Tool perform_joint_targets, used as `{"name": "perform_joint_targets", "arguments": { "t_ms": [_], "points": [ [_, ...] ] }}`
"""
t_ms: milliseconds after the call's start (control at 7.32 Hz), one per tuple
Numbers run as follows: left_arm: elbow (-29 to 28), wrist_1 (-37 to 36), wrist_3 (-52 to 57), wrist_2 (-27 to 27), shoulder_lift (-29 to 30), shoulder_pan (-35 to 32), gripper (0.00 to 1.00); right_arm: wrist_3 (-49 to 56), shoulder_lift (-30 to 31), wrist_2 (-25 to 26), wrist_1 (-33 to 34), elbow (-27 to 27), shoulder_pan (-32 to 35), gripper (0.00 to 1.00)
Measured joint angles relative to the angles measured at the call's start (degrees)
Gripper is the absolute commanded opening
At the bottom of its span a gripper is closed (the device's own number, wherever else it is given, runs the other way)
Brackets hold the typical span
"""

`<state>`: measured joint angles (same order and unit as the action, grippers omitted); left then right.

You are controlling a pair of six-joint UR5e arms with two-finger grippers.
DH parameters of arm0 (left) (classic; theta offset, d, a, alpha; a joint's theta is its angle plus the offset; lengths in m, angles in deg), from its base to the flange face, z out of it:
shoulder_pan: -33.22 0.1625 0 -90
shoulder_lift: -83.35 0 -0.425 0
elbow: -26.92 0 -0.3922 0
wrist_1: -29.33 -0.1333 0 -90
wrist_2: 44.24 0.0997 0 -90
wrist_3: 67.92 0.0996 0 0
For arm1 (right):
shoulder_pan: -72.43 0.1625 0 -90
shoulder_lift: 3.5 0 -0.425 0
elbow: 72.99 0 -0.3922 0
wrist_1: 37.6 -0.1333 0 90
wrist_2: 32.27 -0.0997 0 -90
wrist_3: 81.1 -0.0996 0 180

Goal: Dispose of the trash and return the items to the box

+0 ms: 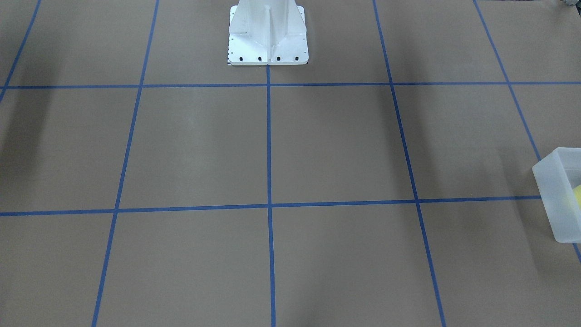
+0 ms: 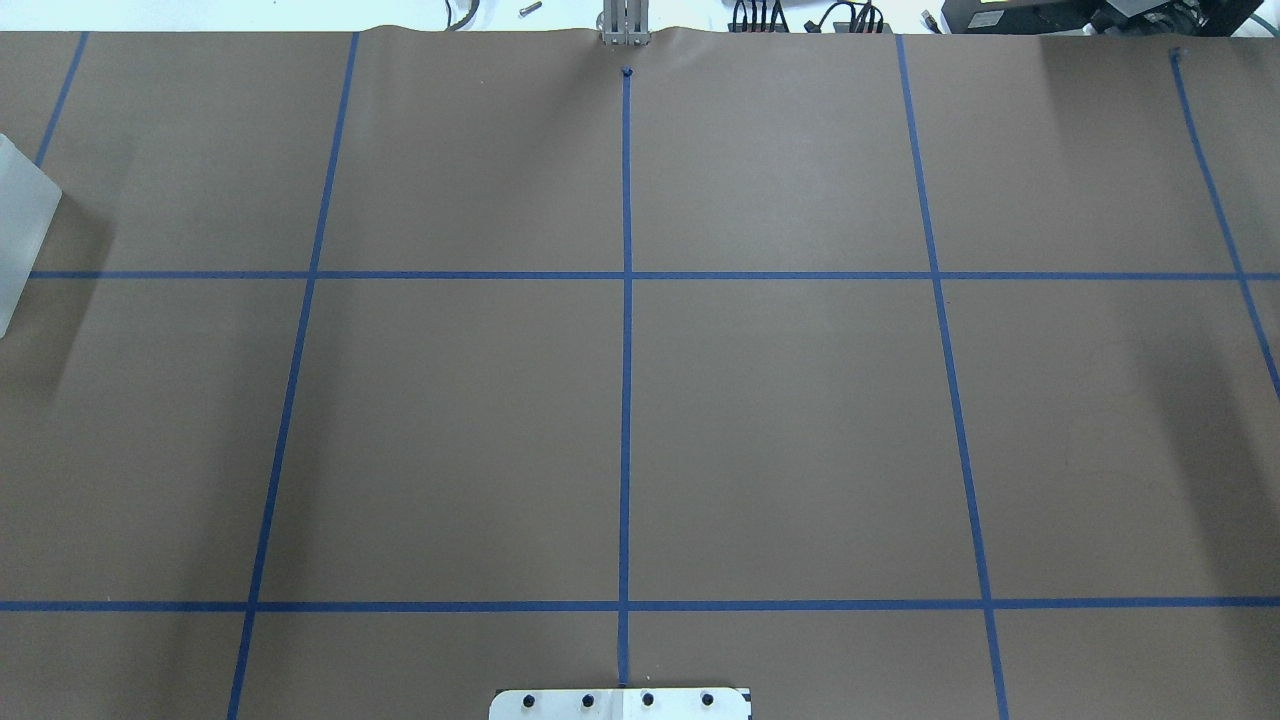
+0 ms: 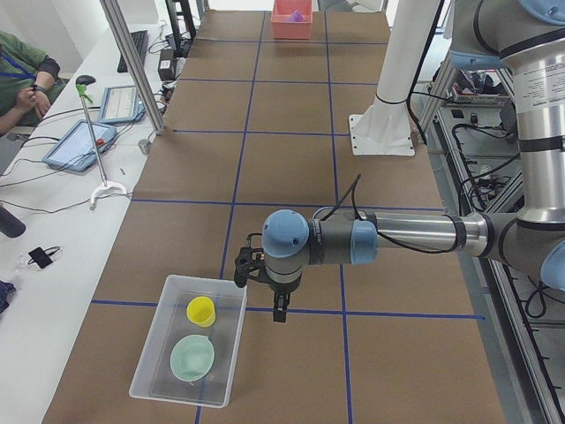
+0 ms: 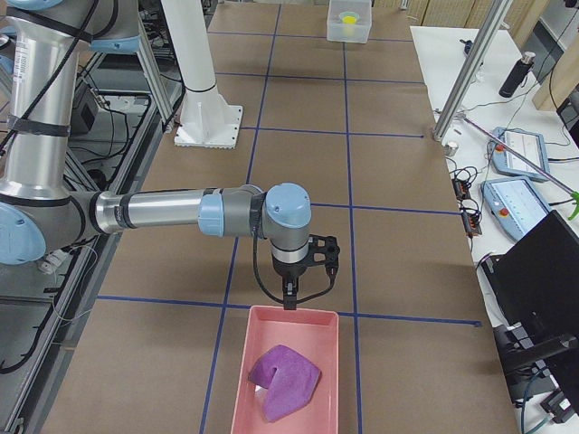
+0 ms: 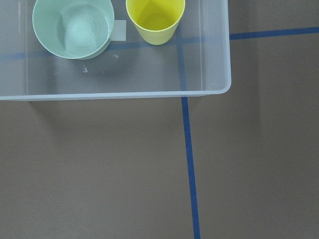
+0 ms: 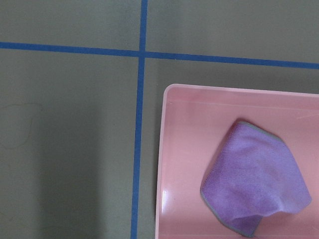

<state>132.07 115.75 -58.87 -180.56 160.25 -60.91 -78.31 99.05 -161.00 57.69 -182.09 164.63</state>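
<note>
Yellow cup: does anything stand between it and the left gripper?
Only the wall of the box. The yellow cup stands inside it beside the mint-green bowl, and the left gripper hangs outside that wall. Nothing visible covers the cup from above.

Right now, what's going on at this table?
Nothing appears to be held. The yellow cup and mint-green bowl sit upright in the translucent bin, with the left gripper hanging just outside its rim. The purple cloth lies in the pink tray, with the right gripper over its rim. Whether either is open can't be told.
</note>
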Motion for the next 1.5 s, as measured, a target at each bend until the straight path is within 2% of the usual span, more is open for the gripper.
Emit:
{"name": "perform_joint_targets", "arguments": {
  "t_ms": [1503],
  "points": [
    [-0.2,-0.4,0.0,0.1,0.0,0.0,0.99,0.0,0.3,-0.8,0.0,-2.8,0.0,1.00]
  ]
}}
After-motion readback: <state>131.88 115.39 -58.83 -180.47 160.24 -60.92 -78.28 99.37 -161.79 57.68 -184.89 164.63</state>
